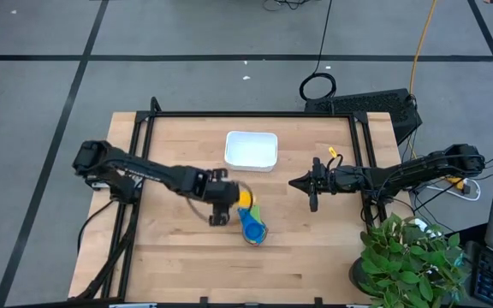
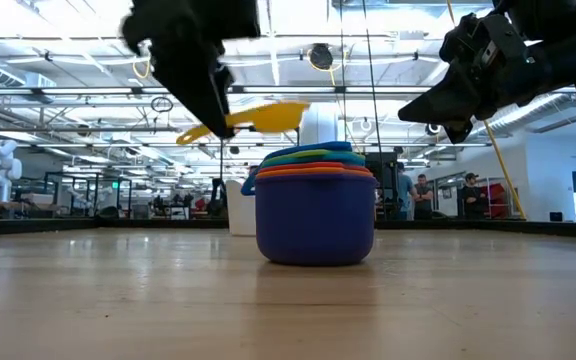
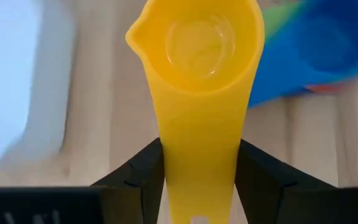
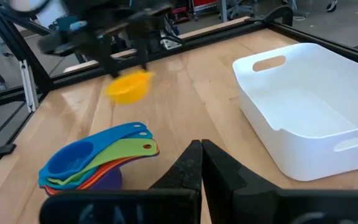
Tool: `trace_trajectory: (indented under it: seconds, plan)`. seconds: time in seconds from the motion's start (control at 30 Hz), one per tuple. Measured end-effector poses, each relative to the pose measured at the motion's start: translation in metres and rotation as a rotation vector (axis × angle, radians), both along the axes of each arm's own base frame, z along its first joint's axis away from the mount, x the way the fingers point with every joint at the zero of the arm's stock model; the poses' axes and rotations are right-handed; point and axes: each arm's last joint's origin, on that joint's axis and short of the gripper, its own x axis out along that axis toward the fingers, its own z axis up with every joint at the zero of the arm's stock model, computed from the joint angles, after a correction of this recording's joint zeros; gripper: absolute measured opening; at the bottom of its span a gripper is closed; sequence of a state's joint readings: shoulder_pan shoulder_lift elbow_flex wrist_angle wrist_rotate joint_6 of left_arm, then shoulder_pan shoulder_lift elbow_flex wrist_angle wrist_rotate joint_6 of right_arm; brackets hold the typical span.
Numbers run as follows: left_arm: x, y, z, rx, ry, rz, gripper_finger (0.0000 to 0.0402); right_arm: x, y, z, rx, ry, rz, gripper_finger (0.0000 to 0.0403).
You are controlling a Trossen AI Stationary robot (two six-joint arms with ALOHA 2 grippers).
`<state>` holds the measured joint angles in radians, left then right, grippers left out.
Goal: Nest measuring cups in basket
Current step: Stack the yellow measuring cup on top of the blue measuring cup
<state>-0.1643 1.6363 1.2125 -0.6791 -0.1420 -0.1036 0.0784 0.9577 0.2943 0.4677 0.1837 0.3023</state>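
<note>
Handle gripped by left hand (image 1: 222, 205), yellow cup (image 1: 244, 198) bowl points rightward.

Left arm stretched toward table centre, fingers (image 3: 138, 177) clamped, right arm (image 1: 400, 174) reaching inward, fingers apparently pressed together

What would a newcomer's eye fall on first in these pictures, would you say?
Most likely the yellow measuring cup, held by its handle in the left gripper above the table, just beside the stack of nested measuring cups standing on the wood near the table's middle. Behind them, the white basket lies with nothing in it, and the right gripper hovers to its right, jaws shut and holding nothing.
</note>
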Motion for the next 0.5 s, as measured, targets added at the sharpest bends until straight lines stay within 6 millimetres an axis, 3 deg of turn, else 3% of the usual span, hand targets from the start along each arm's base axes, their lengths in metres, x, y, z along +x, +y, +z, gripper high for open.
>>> trace_trajectory:
  seconds: [0.2, 0.5]
  plan:
    - [0.000, -0.032, 0.001, 0.215, -0.042, -0.430, 0.0157, 0.000, -0.001, 0.001, 0.001, -0.010, -0.016, 0.0000]
    - [0.006, -0.041, 0.006, 0.413, -0.120, -0.751, 0.0165, 0.001, -0.002, 0.003, 0.037, -0.042, -0.050, 0.0000]
